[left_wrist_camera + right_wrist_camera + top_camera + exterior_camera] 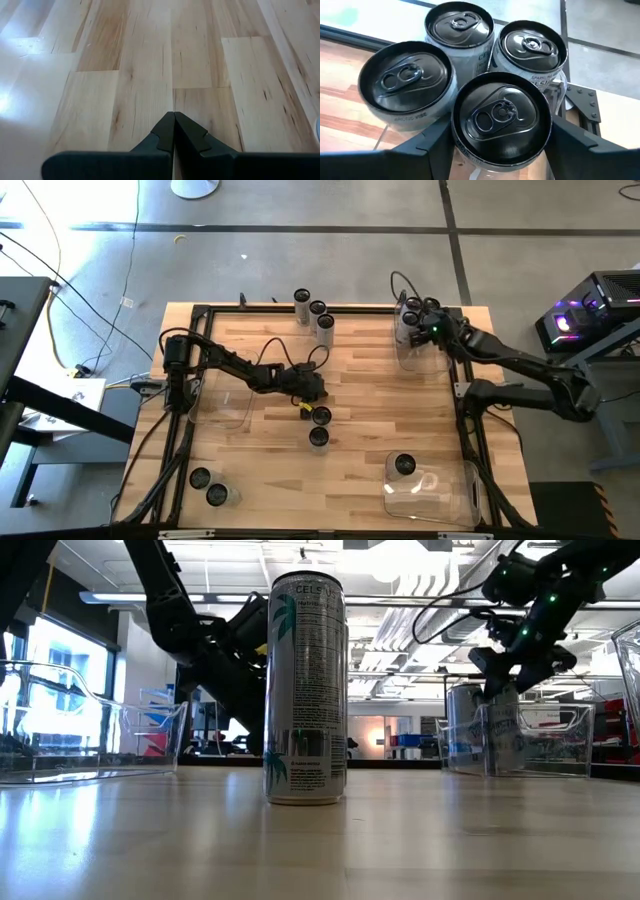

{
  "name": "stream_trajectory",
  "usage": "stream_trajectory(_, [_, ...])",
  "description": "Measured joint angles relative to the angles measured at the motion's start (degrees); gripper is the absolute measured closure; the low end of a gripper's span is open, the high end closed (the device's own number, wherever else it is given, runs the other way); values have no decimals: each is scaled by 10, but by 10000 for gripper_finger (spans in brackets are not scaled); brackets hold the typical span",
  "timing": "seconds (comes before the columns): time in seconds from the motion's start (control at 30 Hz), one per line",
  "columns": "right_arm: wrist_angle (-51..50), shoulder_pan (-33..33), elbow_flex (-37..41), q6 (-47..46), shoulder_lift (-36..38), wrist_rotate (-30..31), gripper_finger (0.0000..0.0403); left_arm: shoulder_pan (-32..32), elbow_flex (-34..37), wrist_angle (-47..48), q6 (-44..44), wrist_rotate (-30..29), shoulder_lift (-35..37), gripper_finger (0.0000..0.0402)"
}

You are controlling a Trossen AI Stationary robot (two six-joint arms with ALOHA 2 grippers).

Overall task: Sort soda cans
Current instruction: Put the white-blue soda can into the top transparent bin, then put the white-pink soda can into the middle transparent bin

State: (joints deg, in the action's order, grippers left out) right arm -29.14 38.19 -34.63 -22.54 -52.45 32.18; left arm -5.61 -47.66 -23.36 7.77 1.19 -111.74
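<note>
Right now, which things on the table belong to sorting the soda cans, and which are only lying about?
Belong to the job:
- soda cans, standing in small groups
- can between the right hand's fingers, over the far-right bin
- clear bins, like the near-right bin

Just lying about:
- left hand, shut and empty
- cables on the floor
- the wooden table itself

Both robot arms are black and jointed, with thin black cables; the right gripper (412, 323) carries a small green light.

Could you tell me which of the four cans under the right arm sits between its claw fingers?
The nearest can, flanked by both fingers of the right claw; the other three stand behind it.
</note>
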Motion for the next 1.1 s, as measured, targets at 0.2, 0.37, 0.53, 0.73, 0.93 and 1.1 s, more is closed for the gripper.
stream_trajectory(0.2, [2,32,0,8,0,-22,129,0,0,0,-1,0,0,401])
stream_trajectory(0.37, [25,38,0,33,9,-3,82,0,0,0,-2,0,0,401])
stream_trajectory(0.53, [39,28,-17,52,44,3,76,0,0,0,-3,1,0,401])
stream_trajectory(0.73, [15,-14,-62,56,102,18,74,4,0,27,11,-5,16,401])
stream_trajectory(0.93, [34,-99,-80,4,131,-75,73,2,1,171,49,-54,136,401])
stream_trajectory(1.1, [192,-195,-34,3,100,-170,73,19,1,262,63,-82,261,401])
